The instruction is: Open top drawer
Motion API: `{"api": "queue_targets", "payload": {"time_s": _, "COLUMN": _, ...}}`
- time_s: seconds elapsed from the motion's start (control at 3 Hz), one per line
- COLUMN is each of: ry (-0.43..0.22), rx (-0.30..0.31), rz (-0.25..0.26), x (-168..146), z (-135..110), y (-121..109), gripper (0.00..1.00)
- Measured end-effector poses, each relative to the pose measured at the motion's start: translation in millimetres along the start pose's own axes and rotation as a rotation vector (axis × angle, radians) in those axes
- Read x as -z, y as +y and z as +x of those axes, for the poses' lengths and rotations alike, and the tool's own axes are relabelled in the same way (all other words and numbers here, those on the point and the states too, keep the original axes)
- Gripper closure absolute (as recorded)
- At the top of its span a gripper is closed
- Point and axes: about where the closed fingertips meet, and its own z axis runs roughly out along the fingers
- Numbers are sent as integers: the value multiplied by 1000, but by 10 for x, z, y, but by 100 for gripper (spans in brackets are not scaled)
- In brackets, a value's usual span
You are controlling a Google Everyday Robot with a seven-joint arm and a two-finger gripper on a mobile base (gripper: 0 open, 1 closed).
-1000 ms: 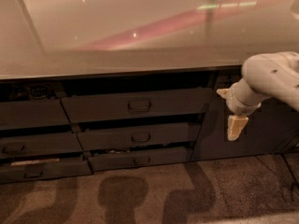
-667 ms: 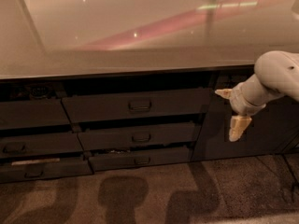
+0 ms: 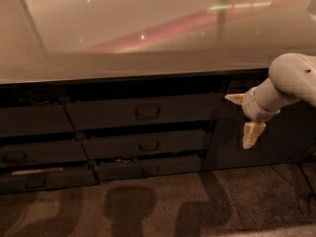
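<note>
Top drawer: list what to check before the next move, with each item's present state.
1. Top drawer handle uncovered: ok.
2. Gripper lined up with the handle: not ok; it hangs to the right of it, in front of the plain door.
3. Gripper empty: ok.
4. Gripper fingers spread for a grasp: ok.
5. Drawer fully shut or already ajar: cannot tell.
</note>
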Motion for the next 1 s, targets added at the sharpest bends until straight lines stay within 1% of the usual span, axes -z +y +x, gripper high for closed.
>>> {"api": "queue_targets", "payload": {"time_s": 0.33, "ry": -24, "rx": -41, "rz": -26, "x": -168, "z": 77, "y": -185, "gripper": 0}}
{"api": "queue_targets", "payload": {"time_s": 0.67, "ry": -42, "rx": -39, "rz": -75, "x": -467, "z": -112, "y": -679, "gripper": 0}}
{"api": "queue_targets", "payload": {"time_s": 1.0, "ry": -42, "rx": -39, "rz": -75, "x": -468, "z": -112, "y": -679, "gripper": 0}}
